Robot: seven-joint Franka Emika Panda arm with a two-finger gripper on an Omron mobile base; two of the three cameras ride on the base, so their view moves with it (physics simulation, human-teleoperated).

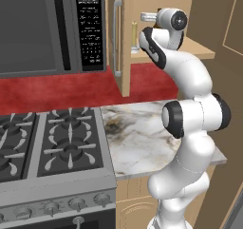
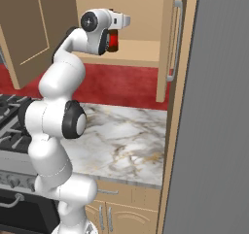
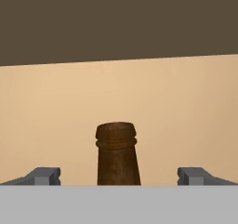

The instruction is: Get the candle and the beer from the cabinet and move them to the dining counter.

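Inside the cabinet (image 2: 146, 53), the gripper (image 3: 119, 175) has its fingers (image 3: 44, 175) spread wide either side of the beer (image 3: 118, 155) neck, not touching it.

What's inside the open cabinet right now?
On the cabinet shelf: the beer, its neck between the open hand's fingers, and the candle. The arm covers the shelf's middle.
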